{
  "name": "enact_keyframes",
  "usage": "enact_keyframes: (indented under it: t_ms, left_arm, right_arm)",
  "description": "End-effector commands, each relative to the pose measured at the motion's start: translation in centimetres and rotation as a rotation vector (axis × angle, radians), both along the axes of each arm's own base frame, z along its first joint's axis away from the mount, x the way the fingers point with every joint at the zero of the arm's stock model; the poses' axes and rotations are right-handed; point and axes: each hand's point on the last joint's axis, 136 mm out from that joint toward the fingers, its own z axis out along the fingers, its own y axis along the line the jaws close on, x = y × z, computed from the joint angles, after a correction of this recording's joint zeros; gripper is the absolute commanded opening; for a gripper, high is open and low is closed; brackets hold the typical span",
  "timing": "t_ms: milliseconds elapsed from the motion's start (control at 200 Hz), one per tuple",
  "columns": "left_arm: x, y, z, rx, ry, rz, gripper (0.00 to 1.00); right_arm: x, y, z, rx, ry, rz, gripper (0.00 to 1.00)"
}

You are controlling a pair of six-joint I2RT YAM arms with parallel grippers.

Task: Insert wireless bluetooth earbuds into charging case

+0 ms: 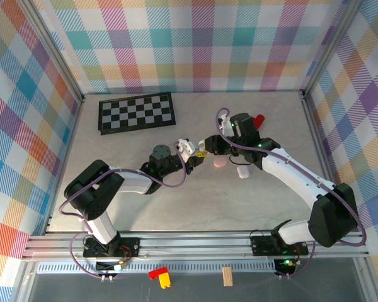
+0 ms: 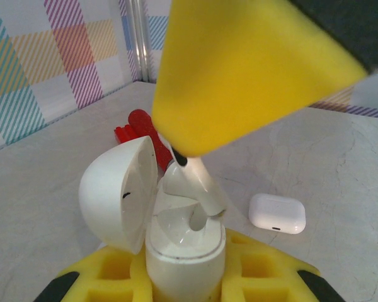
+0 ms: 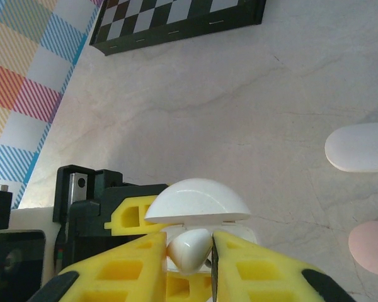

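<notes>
At mid-frame, well above the pale marbled worktop, the left gripper clamps the open white pebble-shaped plastic charging case. Above it, the right gripper pinches a tiny white plastic earbud, stem dipping into the case's well. I judge the insertion begun but unfinished: seating, release and closing the lid remain.

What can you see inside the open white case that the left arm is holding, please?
One white earbud, pinched by the right gripper, leans into the case beside its raised lid. The bottom of the hollow is covered by the earbud and the rim.
</notes>
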Motion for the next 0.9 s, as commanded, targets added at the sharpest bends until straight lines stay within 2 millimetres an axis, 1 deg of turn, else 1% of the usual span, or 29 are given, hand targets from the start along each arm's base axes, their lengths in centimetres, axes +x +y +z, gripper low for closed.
enact_keyframes:
  t_ms: [0,250,420,555,895]
  left_arm:
    - [-0.1,-0.8,1.6,-0.037,-0.044,-0.022,0.02]
    - [-0.2,-0.8,2.1,-0.062,-0.038,-0.023,0.02]
    - [-0.1,-0.8,2.2,-0.062,-0.037,-0.027,0.02]
    - [-0.1,-0.9,1.9,-0.061,-0.03,-0.027,0.02]
    - [-0.5,-1.0,2.6,-0.078,-0.033,-0.046,0.02]
  right_arm:
    - [0.8,0.3,1.2,0.021,-0.035,0.004,0.23]
    - [1.0,0.1,0.1,-0.011,-0.023,-0.005,0.23]
    - [0.9,0.6,1.0,0.033,-0.036,0.008,0.23]
    - [0.9,0.6,1.9,0.058,-0.059,0.004,0.23]
    - [1.3,0.6,1.3,0.043,-0.062,0.0,0.23]
